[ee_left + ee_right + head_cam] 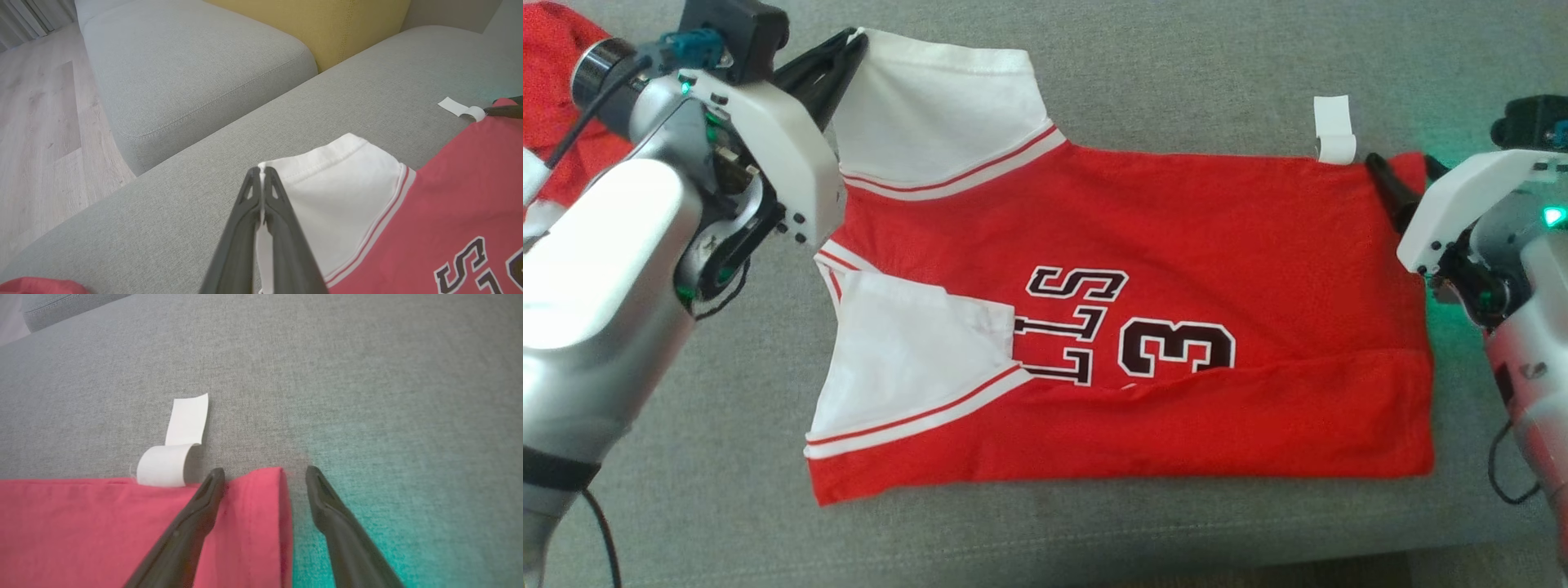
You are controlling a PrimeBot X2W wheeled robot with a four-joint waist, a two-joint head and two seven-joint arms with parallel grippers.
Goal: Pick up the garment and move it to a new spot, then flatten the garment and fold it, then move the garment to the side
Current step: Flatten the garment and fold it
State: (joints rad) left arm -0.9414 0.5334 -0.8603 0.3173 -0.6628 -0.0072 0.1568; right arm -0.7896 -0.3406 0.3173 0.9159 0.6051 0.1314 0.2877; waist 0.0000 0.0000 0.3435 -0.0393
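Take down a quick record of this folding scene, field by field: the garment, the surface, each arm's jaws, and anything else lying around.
garment: red jersey, spread flat, its near long edge folded up over part of the lettering
surface: grey sofa cushion
left jaws: shut on the corner of the far white sleeve
right jaws: open, straddling the jersey's hem corner, not closed on it
extras: white label curled at the hem; another red cloth at far left

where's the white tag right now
Head view, upper right: the white tag pokes from the far edge of the jersey onto the sofa, beside the right gripper.
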